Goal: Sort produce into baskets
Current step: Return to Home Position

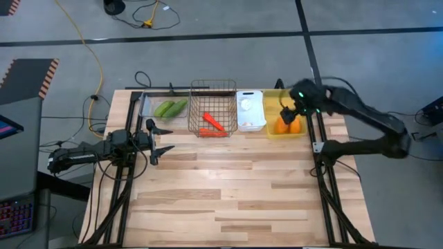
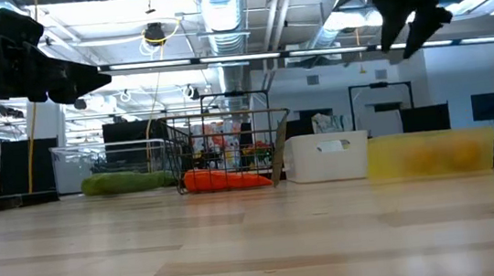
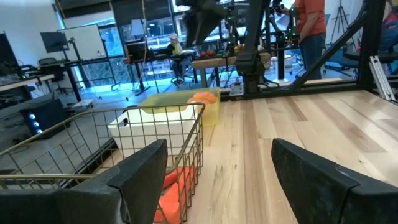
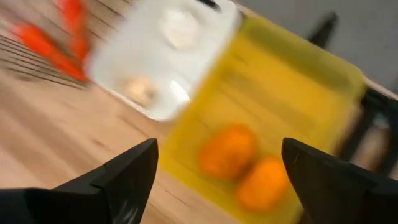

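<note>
Four baskets stand in a row at the table's far edge. The clear tray holds two green cucumbers. The wire-mesh basket holds two carrots. The white bin holds two garlic bulbs. The yellow bin holds two oranges, which also show in the right wrist view. My right gripper hangs open and empty above the yellow bin. My left gripper is open and empty at the table's left, near the wire-mesh basket.
The near half of the table is bare wood. A person stands in the room beyond the table's right side. Black frame rails run along the table's left and right edges.
</note>
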